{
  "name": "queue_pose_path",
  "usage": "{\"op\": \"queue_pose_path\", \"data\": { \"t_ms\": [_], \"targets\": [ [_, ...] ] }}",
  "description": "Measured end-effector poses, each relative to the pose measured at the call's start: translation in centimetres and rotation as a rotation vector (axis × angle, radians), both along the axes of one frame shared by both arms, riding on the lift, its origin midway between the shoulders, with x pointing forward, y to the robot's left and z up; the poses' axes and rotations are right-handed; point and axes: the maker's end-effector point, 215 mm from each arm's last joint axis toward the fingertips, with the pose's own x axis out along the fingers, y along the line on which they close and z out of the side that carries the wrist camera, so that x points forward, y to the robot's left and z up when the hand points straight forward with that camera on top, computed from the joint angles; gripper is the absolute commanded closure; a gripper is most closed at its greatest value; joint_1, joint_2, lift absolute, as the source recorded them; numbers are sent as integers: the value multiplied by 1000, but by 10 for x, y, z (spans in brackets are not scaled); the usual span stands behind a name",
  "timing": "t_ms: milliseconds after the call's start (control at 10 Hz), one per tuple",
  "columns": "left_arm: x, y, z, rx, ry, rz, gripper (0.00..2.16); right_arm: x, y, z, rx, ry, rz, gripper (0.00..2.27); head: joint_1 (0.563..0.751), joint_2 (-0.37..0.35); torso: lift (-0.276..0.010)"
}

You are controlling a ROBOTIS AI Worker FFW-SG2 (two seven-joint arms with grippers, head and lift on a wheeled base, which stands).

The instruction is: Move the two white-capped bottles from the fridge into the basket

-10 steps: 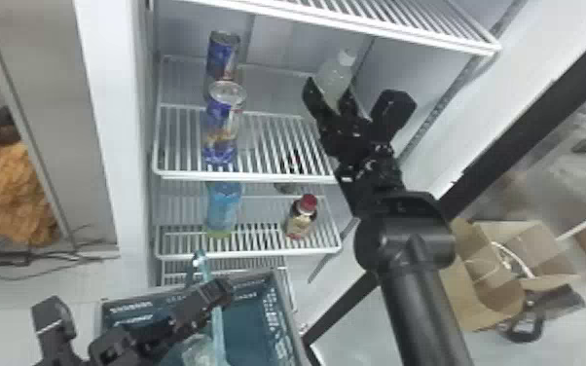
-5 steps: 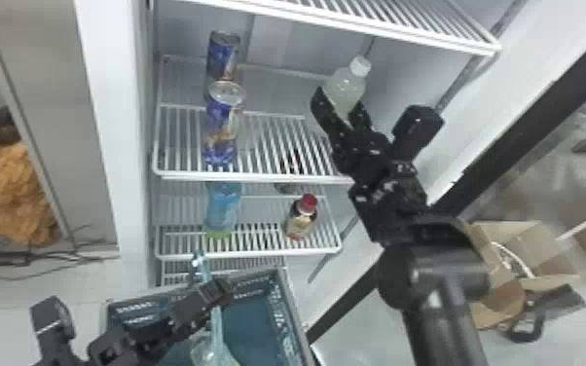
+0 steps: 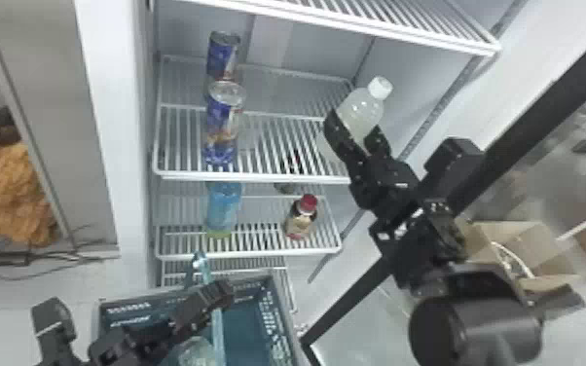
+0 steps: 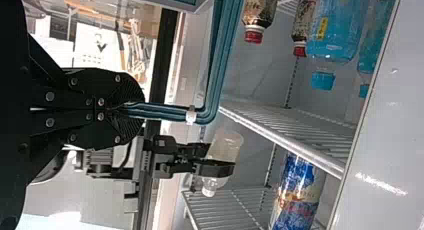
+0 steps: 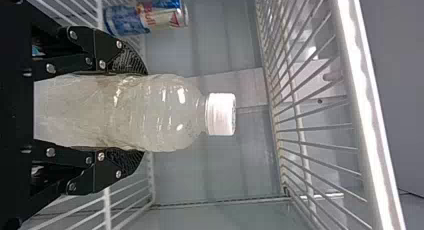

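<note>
Beside grey panelling [image 3: 95,170] lies pale floor [image 3: 19,326], and what seems an open carton [image 3: 525,243].

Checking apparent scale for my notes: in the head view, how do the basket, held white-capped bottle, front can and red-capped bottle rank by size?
1. basket
2. white-capped bottle and front can, too alike to rank
3. red-capped bottle

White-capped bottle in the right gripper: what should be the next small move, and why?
Perhaps draw the right gripper with the white-capped bottle out of the fridge toward the basket: its fingers lie on both sides of the bottle, while the basket is lower, outside, its handle in the left gripper.
</note>
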Motion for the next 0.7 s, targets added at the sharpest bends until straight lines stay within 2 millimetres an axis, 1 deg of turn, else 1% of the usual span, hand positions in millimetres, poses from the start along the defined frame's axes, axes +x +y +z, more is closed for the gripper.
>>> {"op": "queue_pose_path", "data": {
  "t_ms": [100, 300, 500, 700],
  "targets": [
    [0, 0, 0, 0, 0, 0, 1184, -12, 4, 1, 0, 15, 12, 728, 695, -350, 0],
    [0, 0, 0, 0, 0, 0, 1184, -36, 21, 1, 18, 51, 53, 728, 695, -350, 0],
    [1, 1, 0, -1, 0, 3, 1184, -62, 42, -7, 59, 116, 109, 728, 695, -350, 0],
    [2, 1, 0, 1, -2, 3, 1184, -87, 52, -12, 67, 176, 137, 728, 695, -350, 0]
  ]
}}
